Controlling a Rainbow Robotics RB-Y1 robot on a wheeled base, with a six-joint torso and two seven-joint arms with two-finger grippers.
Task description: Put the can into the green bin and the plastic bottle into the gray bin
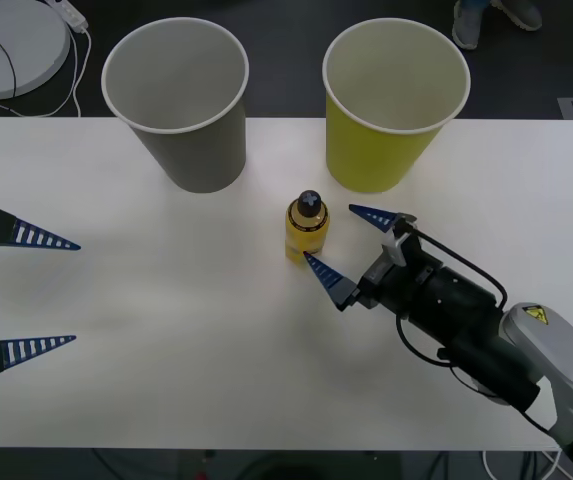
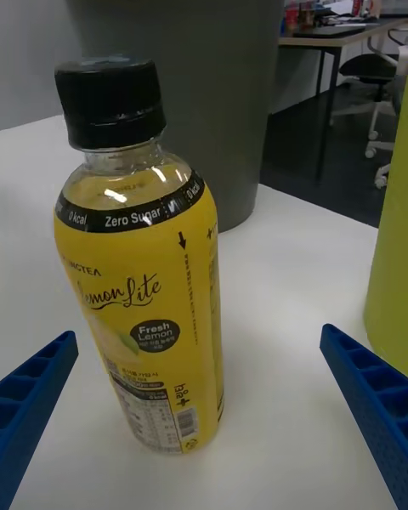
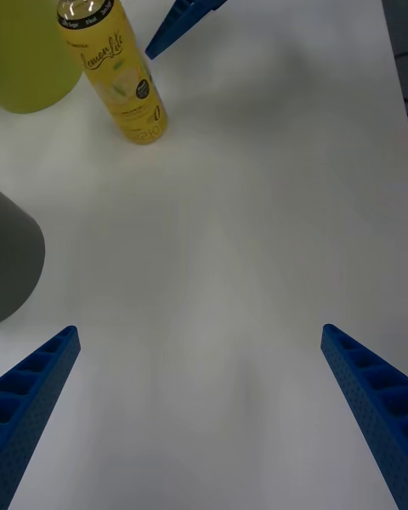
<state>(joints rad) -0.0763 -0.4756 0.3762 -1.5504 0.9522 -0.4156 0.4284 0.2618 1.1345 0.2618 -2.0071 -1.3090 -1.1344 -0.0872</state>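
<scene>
The plastic bottle (image 1: 307,228), small and yellow with a black cap, stands upright mid-table in front of the two cups. My right gripper (image 1: 329,232) is open just to its right, fingertips reaching either side of the bottle without closing on it. In the right wrist view the bottle (image 2: 140,306) looms close between the spread blue fingers (image 2: 34,391), with the gray bin (image 2: 195,93) behind it. The gray bin (image 1: 201,155) stands back left, the green bin (image 1: 381,155) back right. My left gripper (image 1: 76,292) waits open at the table's left edge. The can is out of view.
The white table (image 1: 186,350) stretches wide between the two arms. The left wrist view shows the bottle (image 3: 119,68) beside the green bin (image 3: 25,42), with the right arm's fingers (image 3: 191,8) next to it. A white round device with cables lies on the floor at far left.
</scene>
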